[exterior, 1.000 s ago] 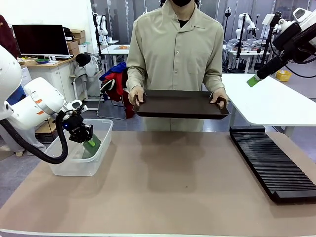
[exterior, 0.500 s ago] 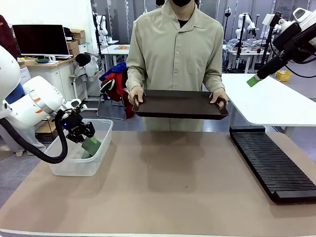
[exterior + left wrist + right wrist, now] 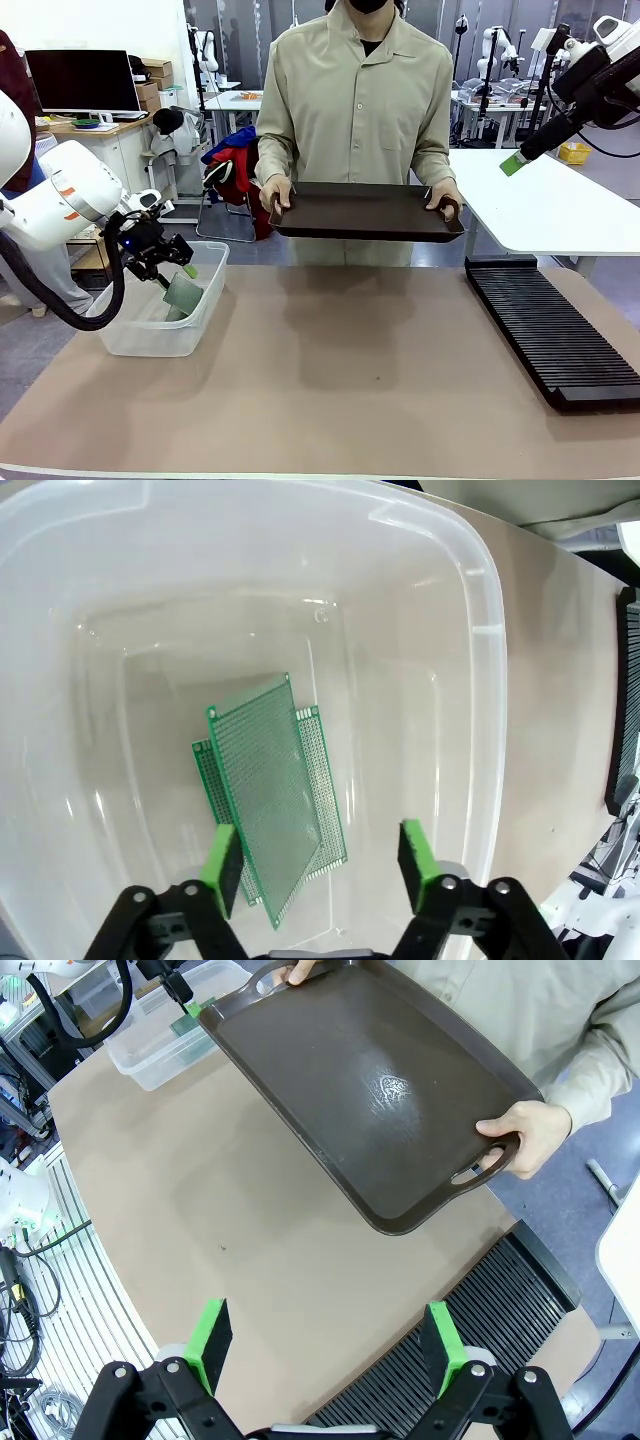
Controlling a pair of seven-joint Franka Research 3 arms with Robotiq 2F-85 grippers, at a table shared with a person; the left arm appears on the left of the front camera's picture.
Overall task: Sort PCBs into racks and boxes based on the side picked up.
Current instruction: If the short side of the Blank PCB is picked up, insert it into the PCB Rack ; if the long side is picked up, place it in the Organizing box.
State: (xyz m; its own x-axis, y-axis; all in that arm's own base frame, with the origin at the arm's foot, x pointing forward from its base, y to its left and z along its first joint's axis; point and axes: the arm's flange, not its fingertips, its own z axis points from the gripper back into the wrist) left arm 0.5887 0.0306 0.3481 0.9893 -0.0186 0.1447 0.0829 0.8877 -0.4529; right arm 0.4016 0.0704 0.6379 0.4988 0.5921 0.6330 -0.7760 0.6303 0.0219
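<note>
The left gripper (image 3: 318,858) hangs with jaws wide and empty over the clear box (image 3: 480,670), where two green PCBs (image 3: 268,795) lie overlapped, sorted there. The right gripper (image 3: 328,1345), also wide, waits above the black rack (image 3: 470,1290). A person holds out an empty brown tray (image 3: 365,212)

Two PCBs (image 3: 265,800), one clear box (image 3: 150,335), one black rack (image 3: 550,330), one brown tray (image 3: 365,212)
</note>
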